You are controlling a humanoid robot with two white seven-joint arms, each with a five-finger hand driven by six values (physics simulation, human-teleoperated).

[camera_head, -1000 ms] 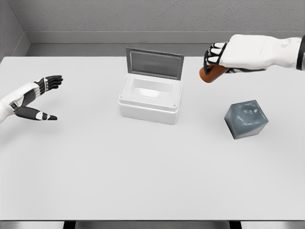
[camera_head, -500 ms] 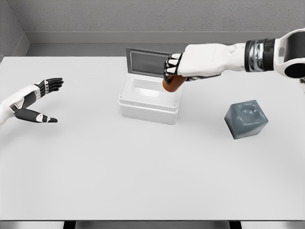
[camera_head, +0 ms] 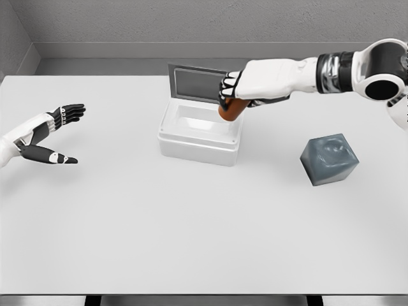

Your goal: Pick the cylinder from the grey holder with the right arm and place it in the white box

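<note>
Right hand [camera_head: 245,86] fingers [camera_head: 228,85] around cylinder [camera_head: 232,109]

The box [camera_head: 201,132] is placed on the table [camera_head: 191,229], a little left of the middle and toward the back, and its lid [camera_head: 205,83] is raised upright along its rear edge. The holder [camera_head: 329,159] is set to the right of the box, well apart from it and somewhat nearer the front. The right hand [camera_head: 239,89] is held above the right rear corner of the box, and the cylinder [camera_head: 231,109] is gripped in it, tilted, over the box's opening. The left hand [camera_head: 48,134] is found far to the left, above the table, well apart from the box.
</note>
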